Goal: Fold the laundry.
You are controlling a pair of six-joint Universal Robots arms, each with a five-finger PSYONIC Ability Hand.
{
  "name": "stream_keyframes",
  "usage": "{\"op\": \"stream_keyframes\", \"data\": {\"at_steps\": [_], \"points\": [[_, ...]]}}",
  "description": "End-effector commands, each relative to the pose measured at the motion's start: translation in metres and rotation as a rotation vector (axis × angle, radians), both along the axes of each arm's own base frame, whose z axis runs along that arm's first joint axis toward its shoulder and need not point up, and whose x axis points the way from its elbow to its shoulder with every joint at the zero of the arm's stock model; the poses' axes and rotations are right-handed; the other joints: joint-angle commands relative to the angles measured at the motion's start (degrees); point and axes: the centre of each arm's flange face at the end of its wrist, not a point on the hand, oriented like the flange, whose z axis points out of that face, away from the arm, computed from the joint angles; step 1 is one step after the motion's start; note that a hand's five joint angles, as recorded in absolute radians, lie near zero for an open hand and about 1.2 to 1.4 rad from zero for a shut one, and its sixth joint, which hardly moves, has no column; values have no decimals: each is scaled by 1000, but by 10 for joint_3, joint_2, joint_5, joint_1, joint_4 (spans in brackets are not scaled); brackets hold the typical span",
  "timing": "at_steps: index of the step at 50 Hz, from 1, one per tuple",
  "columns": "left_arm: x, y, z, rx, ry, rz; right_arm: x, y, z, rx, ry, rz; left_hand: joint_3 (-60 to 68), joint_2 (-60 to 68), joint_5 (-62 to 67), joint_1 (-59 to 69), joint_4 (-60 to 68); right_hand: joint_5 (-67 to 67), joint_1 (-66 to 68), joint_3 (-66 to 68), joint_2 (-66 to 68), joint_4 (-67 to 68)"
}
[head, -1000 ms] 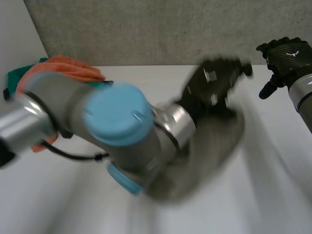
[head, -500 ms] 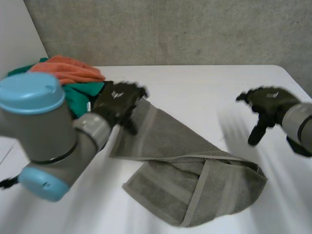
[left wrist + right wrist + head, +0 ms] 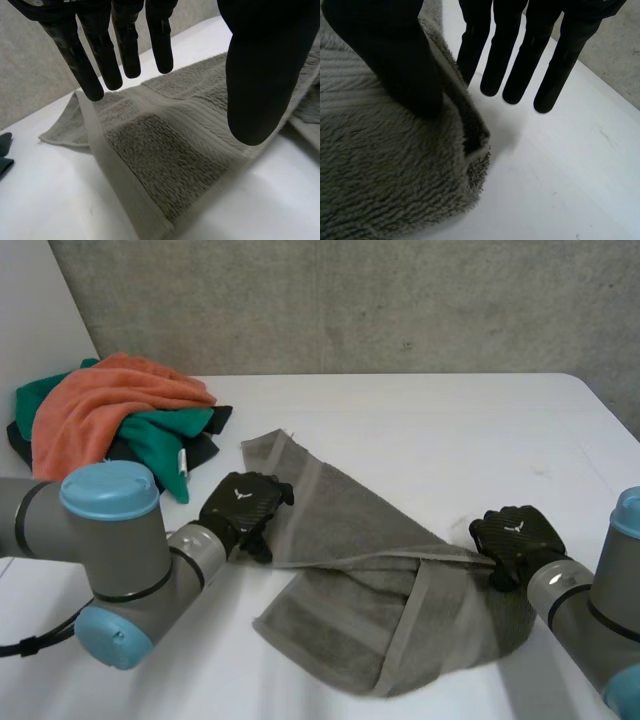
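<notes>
Both hands have dropped to the grey towel (image 3: 370,580) on the table (image 3: 430,430); left hand (image 3: 243,502) spread, holding nothing, over its left long edge; right hand (image 3: 515,535) unclenched, thumb on the right end, fingers past it; long axis runs diagonally between them.

Grey towel (image 3: 350,530): its folded-over flap conceals the layer beneath, and the right robot hand (image 3: 515,535) covers the towel edge under its palm. Beside the towel's far corner, an orange cloth (image 3: 95,410) and a green cloth (image 3: 165,430) bury most of a dark garment (image 3: 215,420). The left wrist view crops the left robot hand (image 3: 260,75) at the palm and the towel at the frame edge.
</notes>
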Motion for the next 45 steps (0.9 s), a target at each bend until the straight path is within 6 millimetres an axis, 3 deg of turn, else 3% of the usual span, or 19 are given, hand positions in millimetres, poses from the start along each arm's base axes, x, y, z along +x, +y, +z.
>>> {"op": "stream_keyframes", "data": {"at_steps": [1,3,4,8,10,15,20,21,22,23,26,29,30,33,36,40,41,44,45], "points": [[-12,14,-3,33,-11,-43,3,-11,0,-26,-8,4,43,44,39,44,42,237,235,232,229,230],[-14,20,-4,45,-15,-54,4,-11,14,-70,-20,7,39,40,36,41,38,237,235,232,229,230],[-16,24,-3,54,-12,-61,5,-9,36,-131,-39,12,38,39,34,39,37,237,235,232,229,230],[-20,28,0,71,21,-65,6,2,76,-238,-86,16,36,37,33,37,35,237,235,232,229,230],[-23,28,-1,75,32,-66,8,7,84,-249,-103,25,36,37,33,37,35,237,235,232,229,230],[-32,17,-2,46,41,-46,19,43,128,-290,-228,85,36,37,33,37,35,237,235,232,229,230],[-42,-1,-15,37,32,-5,17,61,152,-305,-307,130,105,105,101,106,103,237,235,232,229,230],[-42,-3,-16,34,30,0,17,63,154,-308,-317,140,208,209,205,209,207,237,235,232,229,230],[-42,-8,-16,26,31,12,17,67,159,-315,-330,162,471,472,467,472,470,237,235,232,229,230],[-42,-10,-15,21,33,17,18,68,161,-318,-332,169,533,534,530,534,532,237,235,232,229,230],[-45,-19,-4,-30,50,39,16,69,162,-310,-324,178,534,535,530,535,533,237,235,232,229,230],[-45,-29,8,-69,67,70,9,55,157,-298,-306,137,534,535,530,535,533,237,235,232,229,230],[-44,-37,17,-98,82,89,2,35,147,-268,-279,89,534,535,530,535,533,237,235,232,229,230],[-37,-56,33,-148,110,120,-7,10,135,-248,-229,43,534,535,530,535,533,237,235,232,229,230],[-28,-88,69,-284,191,159,-6,-13,132,-267,-166,44,534,535,530,535,533,237,235,232,229,230],[-32,-111,143,-581,372,145,5,-51,161,-427,-170,55,534,535,530,535,533,237,235,232,229,230],[-33,-113,178,-717,449,138,10,-66,180,-533,-189,45,534,535,530,535,533,237,235,232,229,230],[-27,-110,230,-906,562,143,13,-84,212,-713,-227,13,534,535,530,535,533,237,235,232,229,230],[-19,-104,262,-1028,632,148,15,-88,233,-826,-264,0,534,535,530,535,533,237,235,232,229,230]]}}
